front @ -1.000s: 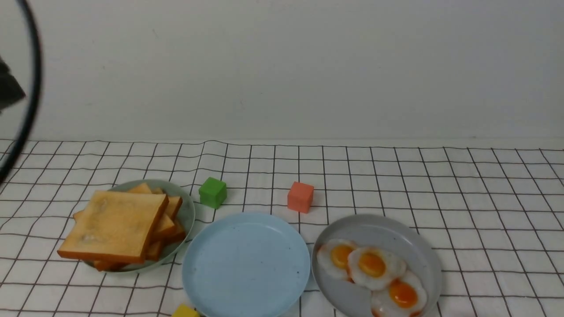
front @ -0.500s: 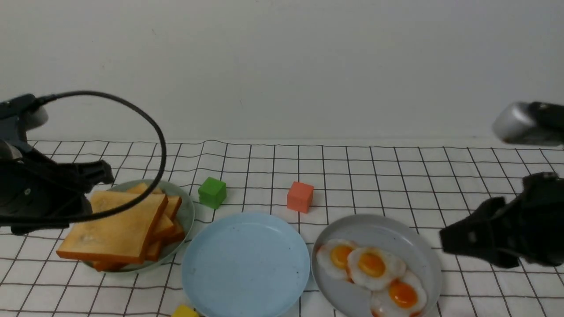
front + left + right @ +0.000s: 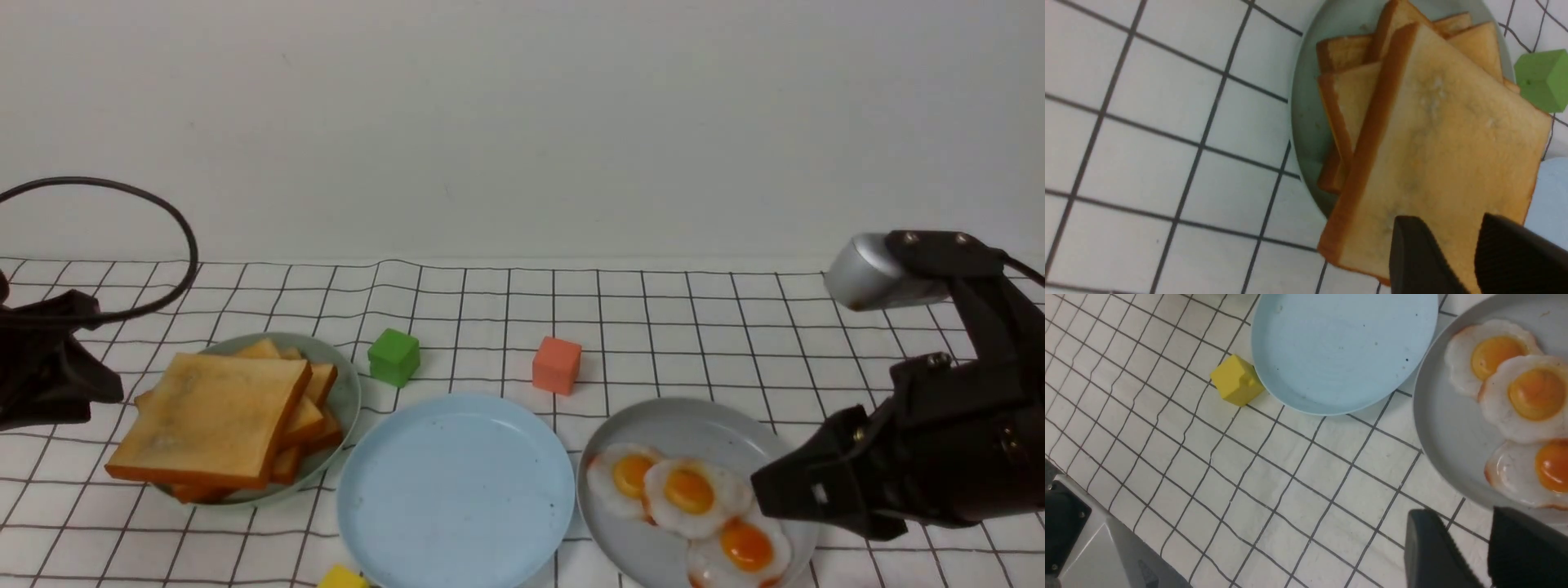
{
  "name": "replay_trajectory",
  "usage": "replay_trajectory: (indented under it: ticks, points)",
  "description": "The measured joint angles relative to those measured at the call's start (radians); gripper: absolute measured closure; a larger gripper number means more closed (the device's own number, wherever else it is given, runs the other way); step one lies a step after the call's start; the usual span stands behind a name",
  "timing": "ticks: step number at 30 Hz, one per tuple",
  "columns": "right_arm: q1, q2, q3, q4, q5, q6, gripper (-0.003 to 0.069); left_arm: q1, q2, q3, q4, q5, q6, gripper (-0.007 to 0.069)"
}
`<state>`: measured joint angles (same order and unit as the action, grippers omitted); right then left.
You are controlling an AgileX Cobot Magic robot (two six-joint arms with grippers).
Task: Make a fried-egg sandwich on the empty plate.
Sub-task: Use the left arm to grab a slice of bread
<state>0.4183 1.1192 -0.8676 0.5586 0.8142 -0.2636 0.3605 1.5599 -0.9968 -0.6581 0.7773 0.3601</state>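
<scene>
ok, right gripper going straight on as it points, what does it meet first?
Right gripper looks aimed at the bare table just beside the grey plate's near rim; depth unclear, maybe the rim first.

I note the empty plate [image 3: 455,490] open from above. Toast pile [image 3: 212,416] and grey plate [image 3: 702,425] flank it closely; green cube [image 3: 393,356] and orange cube [image 3: 557,365] behind, yellow cube [image 3: 343,578] by its near rim.

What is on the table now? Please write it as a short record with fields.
blue plate: empty, between the other plates
toast: stacked slices on green plate, robot's left
eggs: three, overlapping, on grey plate, robot's right
green cube, orange cube: behind blue plate
yellow cube: by blue plate's near rim
left fingers: apart, holding nothing, left of toast
right fingers: apart, holding nothing, by grey plate's right side
</scene>
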Motion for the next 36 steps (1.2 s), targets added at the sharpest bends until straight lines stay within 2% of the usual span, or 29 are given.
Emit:
replay_trajectory:
  ticks: [9, 17, 22, 28, 33, 36]
  points:
    - [0.0, 0.0, 0.0, 0.032, 0.007, 0.0, 0.0418, 0.0, 0.156, -0.156, 0.024, 0.08, 0.023, 0.0351]
    - [0.0, 0.0, 0.0, 0.037, 0.01, 0.002, 0.0418, 0.0, 0.198, -0.172, 0.026, 0.098, 0.055, 0.0263]
    - [0.0, 0.0, 0.0, 0.037, 0.003, 0.002, 0.0418, 0.0, 0.207, -0.174, -0.02, 0.117, 0.117, 0.0248]
    - [0.0, 0.0, 0.0, 0.037, -0.012, 0.002, 0.0418, 0.0, 0.282, -0.177, -0.076, 0.124, 0.171, 0.0294]
    - [0.0, 0.0, 0.0, 0.037, -0.009, 0.002, 0.0418, 0.002, 0.322, -0.181, -0.09, 0.127, 0.177, 0.0373]
    - [0.0, 0.0, 0.0, 0.037, -0.005, 0.002, 0.0418, 0.002, 0.324, -0.181, -0.09, 0.128, 0.179, 0.0449]
